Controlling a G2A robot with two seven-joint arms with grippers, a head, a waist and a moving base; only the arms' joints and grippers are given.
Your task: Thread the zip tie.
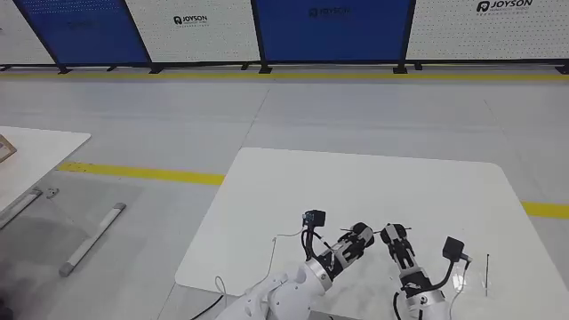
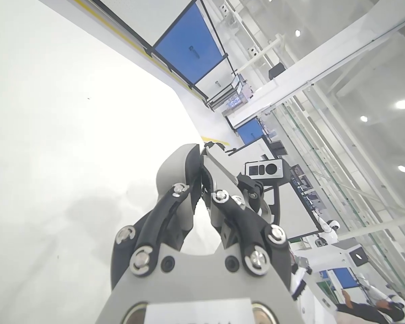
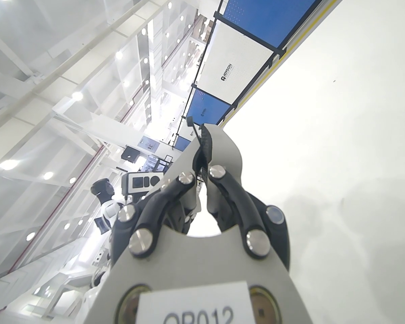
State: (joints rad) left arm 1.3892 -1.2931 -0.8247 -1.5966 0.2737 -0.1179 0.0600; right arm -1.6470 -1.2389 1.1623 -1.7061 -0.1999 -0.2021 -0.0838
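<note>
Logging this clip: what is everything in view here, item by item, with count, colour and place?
zip tie: one, black, head end sticking out of the right pincer's tip.
thin strip: one, black, lying on the table to the right of the arms; perhaps another tie.
table: one, white, under both arms.
second table: one, white, at the left edge.
tube: one, grey, on the floor between the tables.
floor lines: two, yellow, one at the table's sides and one along the wall panels.
wall panels: several, blue and white, along the far side.
left pincer: shut, a small black bit at its tip.
right pincer: shut on the zip tie.
</note>
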